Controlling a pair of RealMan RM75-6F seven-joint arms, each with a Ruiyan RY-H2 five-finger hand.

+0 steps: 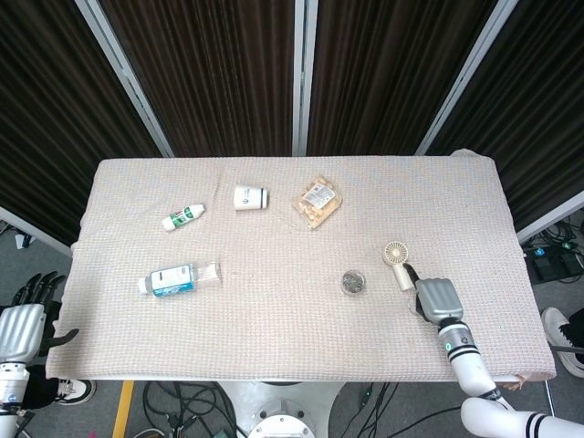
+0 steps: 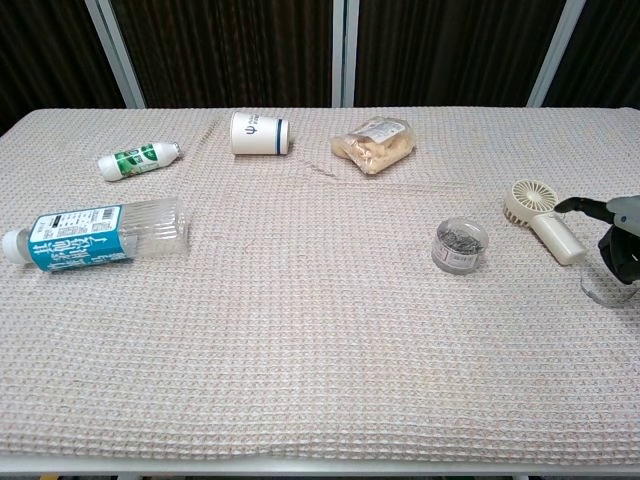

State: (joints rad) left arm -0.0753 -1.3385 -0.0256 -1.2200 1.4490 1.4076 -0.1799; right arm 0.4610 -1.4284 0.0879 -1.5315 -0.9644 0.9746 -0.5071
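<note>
Your right robot hand (image 1: 436, 297) sits at the handle end of the handheld fan (image 1: 399, 262), thumb tip right by the handle; the chest view shows nothing gripped and the fingers apart. The fan lies flat on the bench (image 1: 274, 310), near the right side, head pointing away from you, handle running toward the hand. Its wrist strap (image 2: 605, 292) loops out under the palm.

For a clean pickup, I'd say:
- Line the palm up along the handle, not the round head; the handle is the only slim part to wrap.
- Come down with the thumb on one side of the handle and the fingers on the other, then close. It's likely light plastic and could skid on the waffle cloth if you nudge it sideways first.
- Keep the strap out from between fingers and handle, or the grip will be soft.
- Mind the small jar of clips (image 1: 354, 282) just left of the fan; don't sweep toward it.

Left robot hand (image 1: 23, 324) hangs off the bench's left edge, fingers spread, holding nothing. Leave it there.

The water bottle (image 1: 177, 278), small green-label bottle (image 1: 182, 216), tipped paper cup (image 1: 249, 197) and snack bag (image 1: 317, 202) are well apart from the work.
</note>
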